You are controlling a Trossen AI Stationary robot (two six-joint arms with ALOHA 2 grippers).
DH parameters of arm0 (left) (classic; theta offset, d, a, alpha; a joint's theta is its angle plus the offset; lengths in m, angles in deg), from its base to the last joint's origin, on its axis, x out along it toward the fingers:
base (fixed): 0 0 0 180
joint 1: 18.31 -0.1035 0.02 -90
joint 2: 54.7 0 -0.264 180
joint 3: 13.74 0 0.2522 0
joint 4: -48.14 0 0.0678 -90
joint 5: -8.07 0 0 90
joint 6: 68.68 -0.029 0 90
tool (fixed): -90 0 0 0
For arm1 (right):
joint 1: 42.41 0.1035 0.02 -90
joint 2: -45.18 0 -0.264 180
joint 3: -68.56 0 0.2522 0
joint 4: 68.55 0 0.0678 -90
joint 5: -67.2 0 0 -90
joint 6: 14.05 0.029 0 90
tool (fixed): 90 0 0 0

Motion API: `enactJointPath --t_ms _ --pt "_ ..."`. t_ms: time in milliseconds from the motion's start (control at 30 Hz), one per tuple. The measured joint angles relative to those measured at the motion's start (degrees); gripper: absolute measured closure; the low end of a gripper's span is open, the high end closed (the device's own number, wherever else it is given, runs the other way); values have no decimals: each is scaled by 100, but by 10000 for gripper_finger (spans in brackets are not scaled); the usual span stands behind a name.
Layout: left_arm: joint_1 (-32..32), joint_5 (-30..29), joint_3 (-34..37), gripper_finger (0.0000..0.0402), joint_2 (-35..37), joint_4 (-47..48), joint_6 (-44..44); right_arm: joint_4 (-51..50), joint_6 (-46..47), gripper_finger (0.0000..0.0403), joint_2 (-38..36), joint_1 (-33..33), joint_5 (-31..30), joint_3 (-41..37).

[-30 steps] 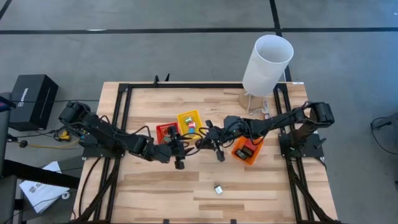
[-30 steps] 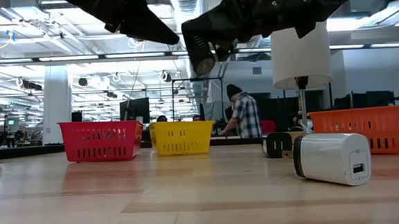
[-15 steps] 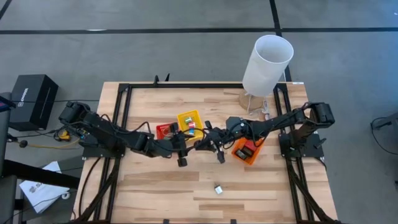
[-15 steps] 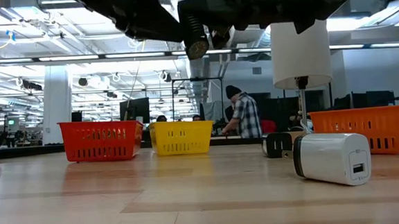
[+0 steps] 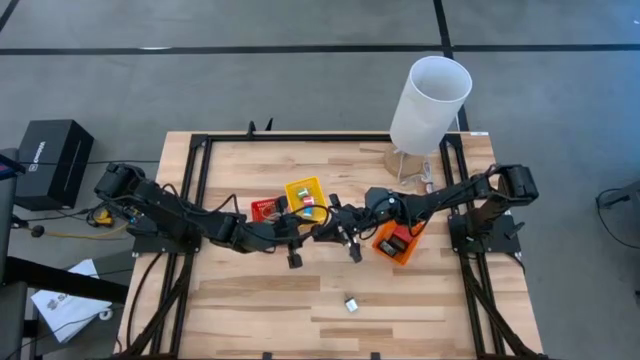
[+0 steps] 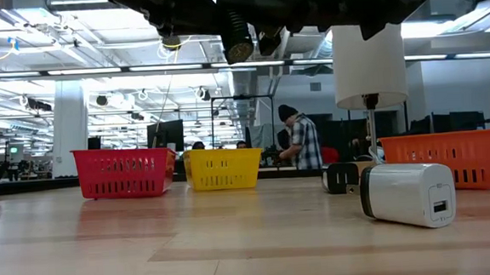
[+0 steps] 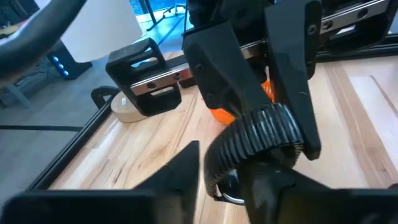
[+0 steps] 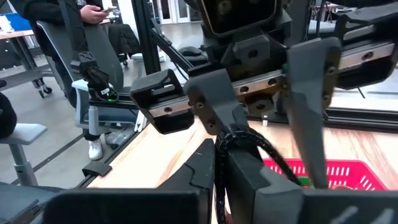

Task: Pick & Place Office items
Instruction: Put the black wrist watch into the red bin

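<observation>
Handoff in mid-air, both grippers nose to nose over the middle of the table

Looks like your right gripper (image 7: 261,93) has its fingers nearly shut at a black ribbed ring (image 7: 258,130), and your left gripper (image 8: 261,106) is partly open facing it, with a dark coiled piece between them; I can't tell which one actually grips anything. From overhead the left gripper (image 5: 292,232) and right gripper (image 5: 340,228) meet just at 6 o'clock of the yellow tray (image 5: 305,194), red tray (image 5: 266,209) at 9, orange tray (image 5: 398,240) at 3. A small white block (image 5: 351,304) sits alone near the 6 o'clock edge. My worry: if one lets go before the other bites, the ring drops and rolls; the fingers could also clash.
</observation>
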Motion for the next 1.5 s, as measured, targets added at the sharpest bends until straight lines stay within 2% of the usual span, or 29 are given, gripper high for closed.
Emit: enactJointPath --t_ms 200,267,433,600,800,1000,1133,1233,1367,1500 --pt "-1 0 0 390 0 4 0 -102 300 376 2 0 -4 0" --pt "-2 -6 0 390 0 12 0 -112 573 370 2 2 -77 0" --pt "-3 -15 0 379 0 46 0 -539 601 342 2 2 -547 0" --pt "-3 -17 0 393 0 274 -2 -958 601 307 2 -48 -645 0" --pt "-22 -33 0 383 0 1460 -2 -1209 602 276 2 -48 -644 0" --pt "-1 -473 0 389 6 2505 75 -1464 603 265 2 -48 -636 0" --pt "-55 -601 -9 384 265 3101 600 -1639 603 266 2 -46 -626 0" --pt "-136 -582 -7 378 473 3830 1389 -1805 603 269 2 -43 -625 0" --pt "-370 113 -7 380 714 4702 2645 -1956 606 270 2 -2 -625 0" --pt "-624 423 -2 383 722 4762 3203 -2046 851 270 2 45 -599 0"
